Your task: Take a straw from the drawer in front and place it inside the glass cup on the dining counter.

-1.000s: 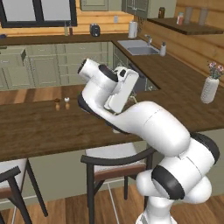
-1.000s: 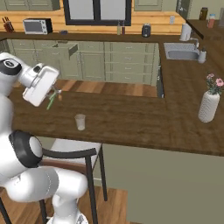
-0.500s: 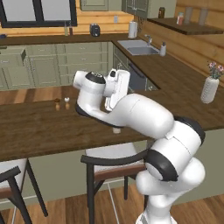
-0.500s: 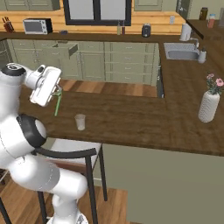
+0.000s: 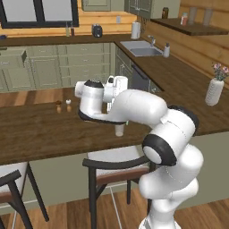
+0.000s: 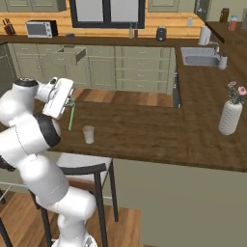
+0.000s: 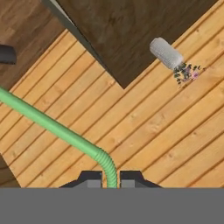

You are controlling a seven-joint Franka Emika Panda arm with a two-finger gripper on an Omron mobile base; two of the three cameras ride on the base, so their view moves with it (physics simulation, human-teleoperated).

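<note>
Left base view:
arm: bent low over the desk, its wrist crossing in front of the cup
cup: stands on the desk, only its lower part visible under the arm
shakers: two small ones on the desk, well left of the cup
vase: white, with flowers, on the far right run of the desk
drawer: pulled open in the back cabinets, upper left
stool: pushed against the desk, just below the cup

Right base view:
jaws: closed on the top of the straw
straw: light green, hanging nearly upright below the hand, above the desk and just left of the cup (whether its lower end touches the wood cannot be told)
cup: clear, upright on the near part of the desk, apart from the straw
vase: on the right side of the desk, well apart from the cup
drawer: stands open under the back worktop, near the microwave

Hand view:
jaws: pinched shut around the straw, which bends just past the tips and runs off to the upper left
vase: seen beyond the straw, at the edge of the dark desk, with the plank wall behind
</note>
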